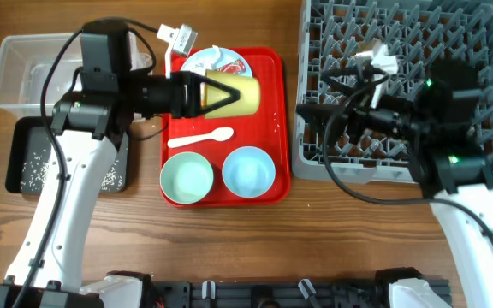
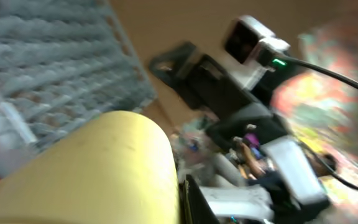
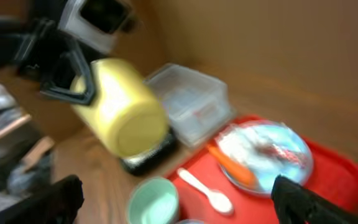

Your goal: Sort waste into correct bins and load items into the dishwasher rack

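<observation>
My left gripper (image 1: 216, 94) is shut on the small yellow cup (image 1: 245, 96), holding it on its side above the red tray (image 1: 272, 77). The cup also shows in the left wrist view (image 2: 92, 174) and the right wrist view (image 3: 126, 106). The pale blue plate (image 1: 221, 60) behind it holds white and red scraps; the right wrist view shows it (image 3: 266, 152) with an orange carrot (image 3: 232, 167). The white spoon (image 1: 202, 138), green bowl (image 1: 187, 177) and blue bowl (image 1: 248, 169) lie on the tray. My right gripper (image 1: 306, 115) is open and empty at the left edge of the grey rack (image 1: 409, 34).
The clear tub (image 1: 32, 73) stands at the far left. The black tray (image 1: 24, 158) in front of it holds loose rice grains. The left arm reaches across both bins. The right arm lies over the rack's near half.
</observation>
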Tool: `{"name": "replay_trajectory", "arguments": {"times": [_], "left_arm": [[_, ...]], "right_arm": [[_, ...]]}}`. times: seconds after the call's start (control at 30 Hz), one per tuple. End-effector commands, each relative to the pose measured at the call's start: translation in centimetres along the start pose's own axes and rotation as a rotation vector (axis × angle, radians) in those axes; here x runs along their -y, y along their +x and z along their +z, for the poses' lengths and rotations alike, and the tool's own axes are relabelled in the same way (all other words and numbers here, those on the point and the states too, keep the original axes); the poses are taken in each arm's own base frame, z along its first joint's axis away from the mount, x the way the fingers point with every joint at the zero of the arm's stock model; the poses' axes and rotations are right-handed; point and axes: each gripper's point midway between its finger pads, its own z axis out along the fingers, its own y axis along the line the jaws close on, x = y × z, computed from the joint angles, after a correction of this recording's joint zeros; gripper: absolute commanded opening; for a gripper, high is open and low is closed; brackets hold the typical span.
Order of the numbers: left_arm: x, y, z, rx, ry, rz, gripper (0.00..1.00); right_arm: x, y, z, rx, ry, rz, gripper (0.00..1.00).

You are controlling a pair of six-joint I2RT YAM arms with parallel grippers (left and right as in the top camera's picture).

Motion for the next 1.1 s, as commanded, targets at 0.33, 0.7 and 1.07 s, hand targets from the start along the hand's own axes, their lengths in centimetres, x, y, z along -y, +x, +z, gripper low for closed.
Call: {"name": "replay_trajectory", "arguments": {"times": [0.33, 0.7, 1.07], "left_arm": [[4.5, 1.3, 1.1, -0.112, 0.196, 0.031, 0.04], [4.3, 1.2, 1.3, -0.11, 0.194, 0.05, 0.14], [0.2, -0.9, 1.6, 0.012, -0.041, 0.034, 0.24]], "right_arm": [[-7.2, -0.4, 5.9, 0.022, -0.475, -0.155, 0.97], [-6.0, -1.0, 6.1, 0.04, -0.405, -0.132, 0.38], [8.3, -0.7, -1.9, 0.083, 0.054, 0.214, 0.44]]}}
